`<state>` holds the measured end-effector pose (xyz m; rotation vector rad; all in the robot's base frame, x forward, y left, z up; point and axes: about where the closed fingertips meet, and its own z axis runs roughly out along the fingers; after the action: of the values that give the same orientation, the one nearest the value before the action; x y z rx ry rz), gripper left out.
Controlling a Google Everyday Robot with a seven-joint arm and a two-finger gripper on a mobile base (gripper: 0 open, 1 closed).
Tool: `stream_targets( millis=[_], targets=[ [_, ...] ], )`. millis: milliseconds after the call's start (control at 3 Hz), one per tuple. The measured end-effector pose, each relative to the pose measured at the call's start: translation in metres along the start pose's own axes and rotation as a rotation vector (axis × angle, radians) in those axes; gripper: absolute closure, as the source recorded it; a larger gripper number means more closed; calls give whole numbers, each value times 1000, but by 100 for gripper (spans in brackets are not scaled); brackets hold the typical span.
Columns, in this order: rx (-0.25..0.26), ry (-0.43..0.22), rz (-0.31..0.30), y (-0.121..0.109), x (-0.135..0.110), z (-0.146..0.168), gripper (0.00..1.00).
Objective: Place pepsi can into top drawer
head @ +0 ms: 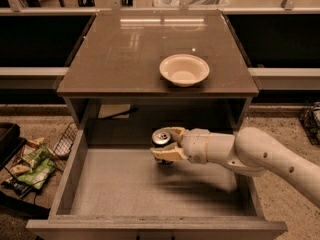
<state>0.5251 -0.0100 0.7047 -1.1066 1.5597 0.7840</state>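
The tool [159, 145], just below the centre of the frame, is clamped on the pepsi can [161, 137], one tan finger above it and one below. The can shows its round silver top toward the camera; its dark body is mostly hidden between the fingers. It sits low at the back of the open top drawer [135, 189], over the pale grey floor; whether it touches the floor cannot be told. A white bowl [184, 70] stands on the brown surface [120, 59] above.
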Motion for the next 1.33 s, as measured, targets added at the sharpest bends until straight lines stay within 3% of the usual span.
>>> stream_targets(
  millis=[333,1333],
  targets=[
    [-7,2,2,1,2,2,85],
    [-18,0,0,5,1,7,16]
  ],
)
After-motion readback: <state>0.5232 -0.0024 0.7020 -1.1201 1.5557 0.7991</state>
